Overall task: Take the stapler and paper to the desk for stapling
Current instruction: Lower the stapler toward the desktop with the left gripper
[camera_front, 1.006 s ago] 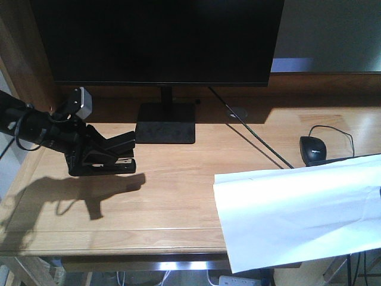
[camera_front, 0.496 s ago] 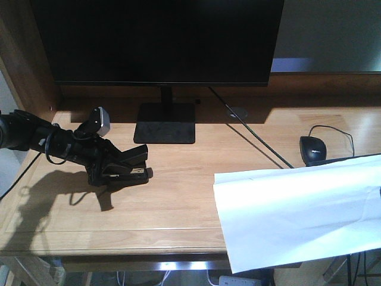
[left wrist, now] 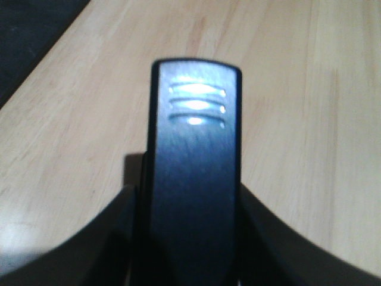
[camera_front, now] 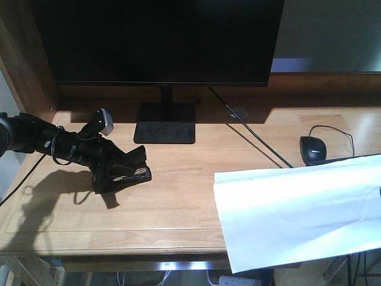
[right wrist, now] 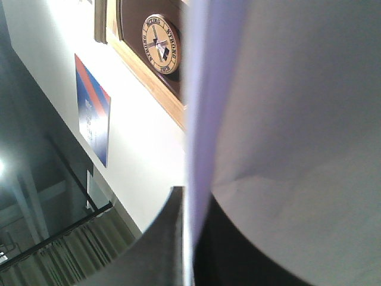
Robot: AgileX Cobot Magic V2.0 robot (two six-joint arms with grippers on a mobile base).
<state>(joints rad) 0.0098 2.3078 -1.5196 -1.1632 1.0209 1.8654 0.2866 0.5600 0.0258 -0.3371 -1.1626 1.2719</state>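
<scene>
My left gripper (camera_front: 110, 171) reaches in from the left and is shut on the black stapler (camera_front: 134, 168), which tilts low over the light-wood desk (camera_front: 172, 208). The left wrist view shows the stapler's (left wrist: 194, 155) black top running forward between my dark fingers (left wrist: 116, 241), with the desk (left wrist: 309, 107) just beneath. The white paper (camera_front: 297, 208) hangs over the desk's front right corner. From the right wrist the paper (right wrist: 286, 107) appears edge-on, pinched in my right gripper (right wrist: 191, 244). That gripper is outside the front view.
A large black monitor (camera_front: 161, 39) on a square stand (camera_front: 165, 123) fills the back of the desk. A black mouse (camera_front: 313, 149) and its cable (camera_front: 256, 140) lie at the back right. A raised wooden side wall (camera_front: 24, 53) borders the left.
My left gripper has carried the stapler right and down toward the desk, and its shadow has closed in beneath it. The paper has stayed where it was.
</scene>
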